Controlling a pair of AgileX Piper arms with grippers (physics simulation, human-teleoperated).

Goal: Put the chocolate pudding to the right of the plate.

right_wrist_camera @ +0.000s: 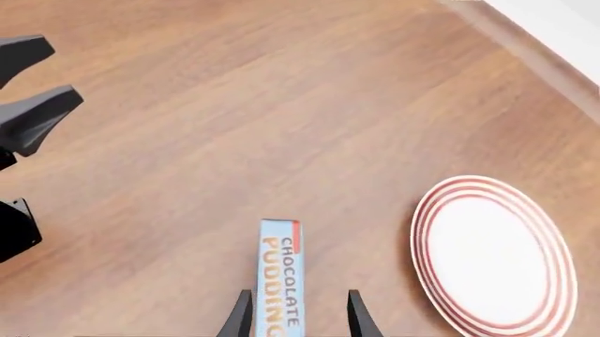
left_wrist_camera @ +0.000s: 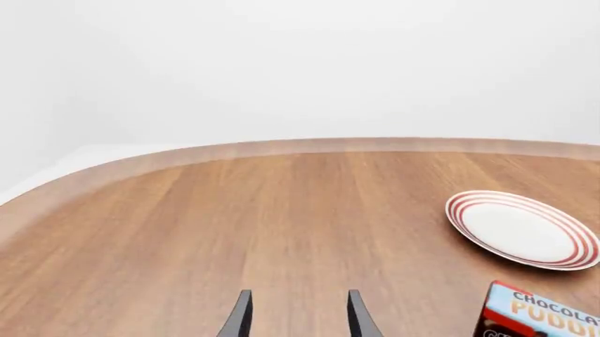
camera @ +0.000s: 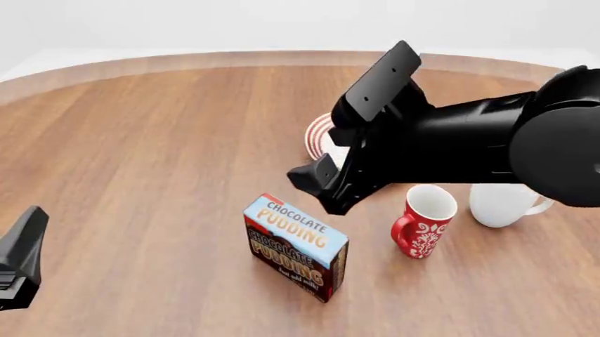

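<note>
Below the right pincer (right_wrist_camera: 294, 316), straddled by its two spread fingertips in the right wrist view, stands the chocolate pudding (camera: 296, 248), upright on the bench (camera: 150, 154) on one long edge, light-blue face up. Fingers sit either side of the carton's top; I cannot tell whether they touch it yet, and from the front the pincer tips look to be just above and behind the carton. Jaws parted, nothing gripped.

Beyond the right pincer, farther from the robot, lies the plate (right_wrist_camera: 492, 253), flat, empty, well apart from the carton. In the front view most of it is hidden behind the right arm (camera: 468, 144); only a sliver of red-ringed rim shows.

On the pincer's right, near the plate's right side: a red patterned mug (camera: 422, 221) and, just past it, a white mug (camera: 501, 203), both upright. They occupy part of the zone where the carton should end up.

Left pincer (left_wrist_camera: 296, 316): jaws apart, empty, hovering low over bare bench well off to the left of the carton.

Progress, my judgement: early. Right arm is lined up over the carton; grasp not made. Remaining: close, lift, carry to the plate's right, set down clear of the mugs, release.
</note>
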